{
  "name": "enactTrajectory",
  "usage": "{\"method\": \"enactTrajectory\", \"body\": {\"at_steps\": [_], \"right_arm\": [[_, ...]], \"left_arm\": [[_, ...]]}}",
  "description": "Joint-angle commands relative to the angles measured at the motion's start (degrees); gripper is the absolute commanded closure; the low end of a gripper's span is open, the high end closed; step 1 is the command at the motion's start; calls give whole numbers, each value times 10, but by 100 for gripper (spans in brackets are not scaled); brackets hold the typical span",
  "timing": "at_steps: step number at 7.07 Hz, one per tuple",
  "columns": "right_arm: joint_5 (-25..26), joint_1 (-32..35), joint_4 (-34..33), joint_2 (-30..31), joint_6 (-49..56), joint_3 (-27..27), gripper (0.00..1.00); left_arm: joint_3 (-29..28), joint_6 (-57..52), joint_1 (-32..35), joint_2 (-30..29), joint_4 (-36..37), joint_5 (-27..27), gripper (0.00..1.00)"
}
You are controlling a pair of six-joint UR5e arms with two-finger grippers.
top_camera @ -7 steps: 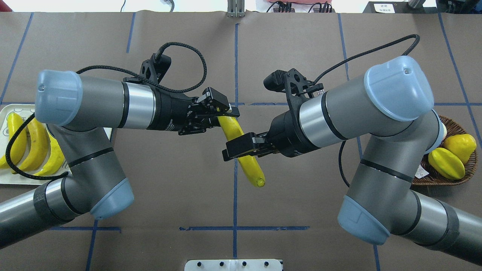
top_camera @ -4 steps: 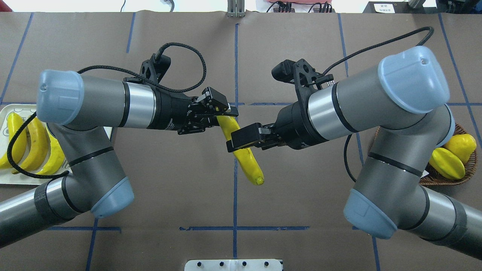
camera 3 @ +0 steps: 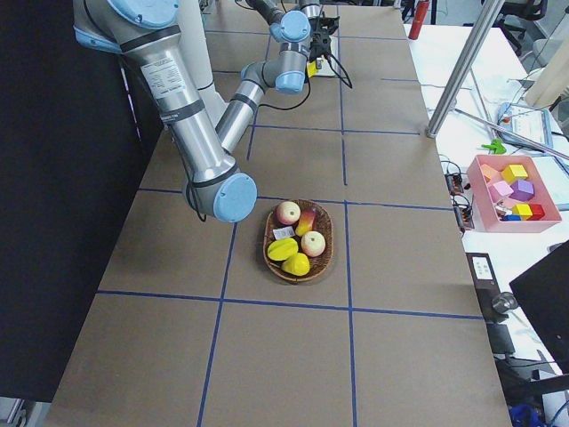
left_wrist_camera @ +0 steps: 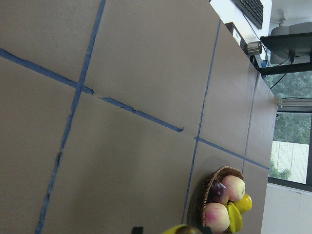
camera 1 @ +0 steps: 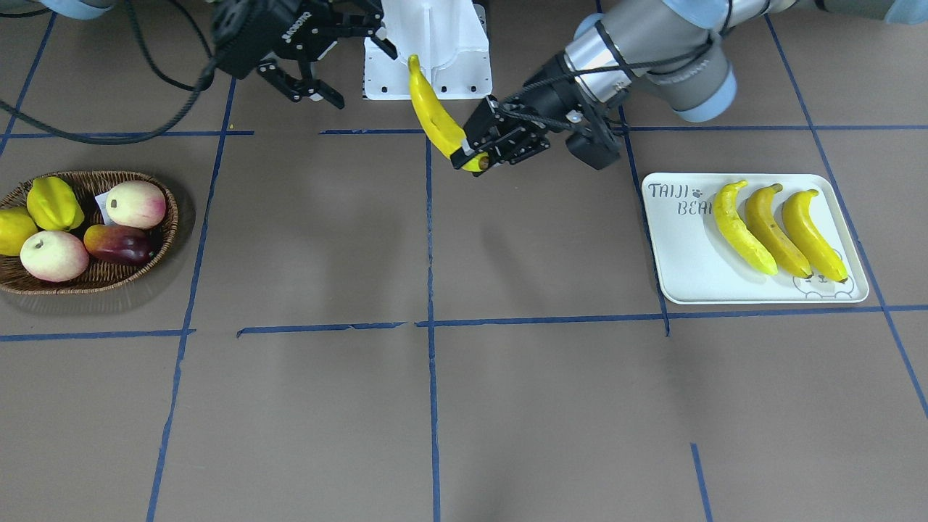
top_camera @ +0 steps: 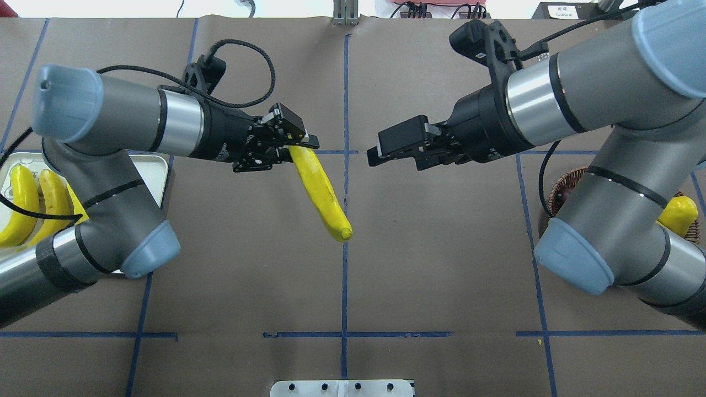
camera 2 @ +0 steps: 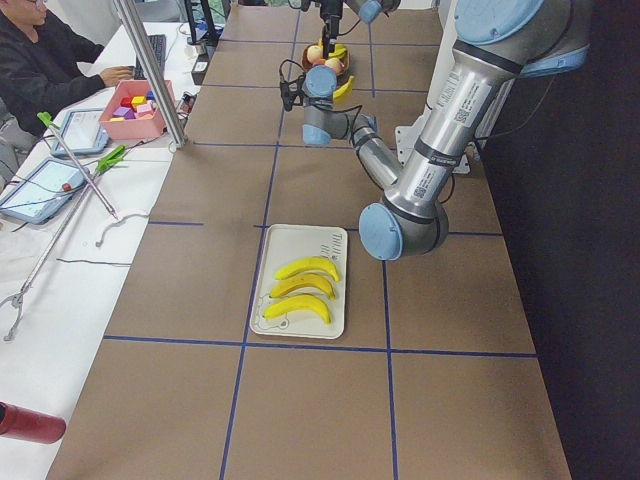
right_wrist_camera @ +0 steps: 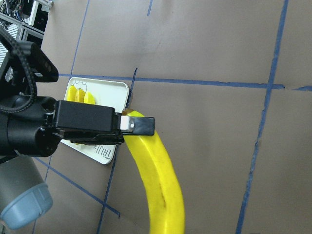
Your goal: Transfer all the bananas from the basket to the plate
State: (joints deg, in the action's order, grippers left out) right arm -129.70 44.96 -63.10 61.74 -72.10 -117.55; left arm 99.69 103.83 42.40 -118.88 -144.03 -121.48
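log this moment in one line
left gripper: shut on banana, by one end | right gripper: open, empty | plate: three bananas | basket: no bananas

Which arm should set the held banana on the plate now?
Left. The left hand grips the banana by one end, and the plate lies on that arm's side. The right hand is open, empty and clear of the banana.

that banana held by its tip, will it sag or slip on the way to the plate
Probably stiff: the banana juts out from the left tool without drooping. Pinched only at one end, it may pivot in the grip on fast moves. Its skin looks glossy, so it could slip.
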Motion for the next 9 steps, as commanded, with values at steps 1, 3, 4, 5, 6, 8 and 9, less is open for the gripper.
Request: {"method": "enactTrajectory", "body": {"at_steps": [1,3,4,5,6,8,9], "right_arm": [[-13,53,0,10,1,11,0],[-55,112,1,20,11,47,0],[-76,140,1,20,11,56,1],[-78,148,1,22,11,60,1],[-78,148,2,23,0,60,1],[-83,161,3,34,-2,59,1],[-81,164,1,36,-2,59,1]], "left_arm": [[-7,-35,65,54,-31,-90,100],[-14,-96,150,119,-42,-209,100],[-40,-147,188,139,-42,-262,100],[-79,-209,215,153,-42,-291,100],[-109,-264,221,167,-42,-298,100],[-132,-297,229,185,-42,-293,100],[-136,-298,233,192,-41,-277,100]]}}
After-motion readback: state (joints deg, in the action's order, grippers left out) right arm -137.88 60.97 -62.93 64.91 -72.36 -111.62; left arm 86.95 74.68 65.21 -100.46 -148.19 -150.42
